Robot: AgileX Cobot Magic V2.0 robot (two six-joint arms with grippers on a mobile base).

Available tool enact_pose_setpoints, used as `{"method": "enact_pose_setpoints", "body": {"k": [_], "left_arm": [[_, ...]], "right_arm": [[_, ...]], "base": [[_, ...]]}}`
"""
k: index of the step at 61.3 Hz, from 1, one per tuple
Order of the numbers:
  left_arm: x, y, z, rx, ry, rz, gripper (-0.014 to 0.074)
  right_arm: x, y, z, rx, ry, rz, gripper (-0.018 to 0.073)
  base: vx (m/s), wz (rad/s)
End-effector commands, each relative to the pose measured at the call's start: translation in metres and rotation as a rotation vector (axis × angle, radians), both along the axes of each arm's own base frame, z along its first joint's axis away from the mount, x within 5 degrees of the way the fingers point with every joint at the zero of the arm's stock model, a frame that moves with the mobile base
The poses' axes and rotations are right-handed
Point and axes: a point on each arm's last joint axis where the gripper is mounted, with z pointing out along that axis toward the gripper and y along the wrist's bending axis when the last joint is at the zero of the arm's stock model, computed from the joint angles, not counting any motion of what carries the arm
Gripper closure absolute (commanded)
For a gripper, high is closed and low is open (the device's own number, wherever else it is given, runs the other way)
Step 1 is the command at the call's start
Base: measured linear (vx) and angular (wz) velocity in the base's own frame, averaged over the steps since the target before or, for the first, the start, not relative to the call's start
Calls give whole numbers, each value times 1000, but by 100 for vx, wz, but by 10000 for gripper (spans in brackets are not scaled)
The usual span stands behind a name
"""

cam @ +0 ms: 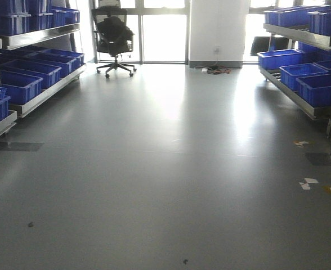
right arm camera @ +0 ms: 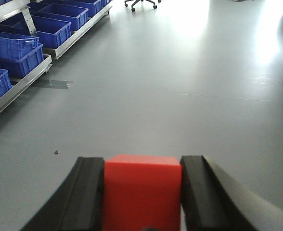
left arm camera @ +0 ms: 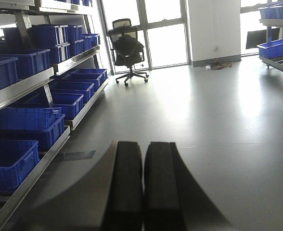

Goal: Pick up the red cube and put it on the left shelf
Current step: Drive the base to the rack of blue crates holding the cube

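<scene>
Grey, glossy flooring (cam: 165, 185) runs open down the room to bright windows, wide enough for the mobile base to travel. Along the robot's left stands the stainless-steel left shelf (left arm camera: 16, 90), its tiers sloped toward the aisle, probably so the big blue plastic crates (cam: 20, 84) slide forward within reach. A black swivel office chair (cam: 115, 36) sits far back by the glass, well clear of the route.

The left gripper (left arm camera: 144, 147) has its black pads pressed together on nothing, likely kept idle. The right gripper (right arm camera: 142, 163) is clamped on the small solid red cube (right arm camera: 142, 192), which sits squarely between both pads and is carried above the floor. The rack lies off to the left, so placing has yet to be done.
</scene>
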Motion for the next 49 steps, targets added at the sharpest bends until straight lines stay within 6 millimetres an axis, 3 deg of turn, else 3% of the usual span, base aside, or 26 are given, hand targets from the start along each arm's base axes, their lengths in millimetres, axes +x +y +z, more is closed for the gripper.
{"method": "enact_pose_setpoints", "body": {"k": [1, 49], "left_arm": [[1, 0, 0, -5, -62, -4, 491], [1, 0, 0, -5, -62, -4, 491]], "right_arm": [[1, -1, 17, 9, -111, -10, 492], [1, -1, 17, 9, -110, -10, 492]], "base": [[42, 11], [51, 14]]}}
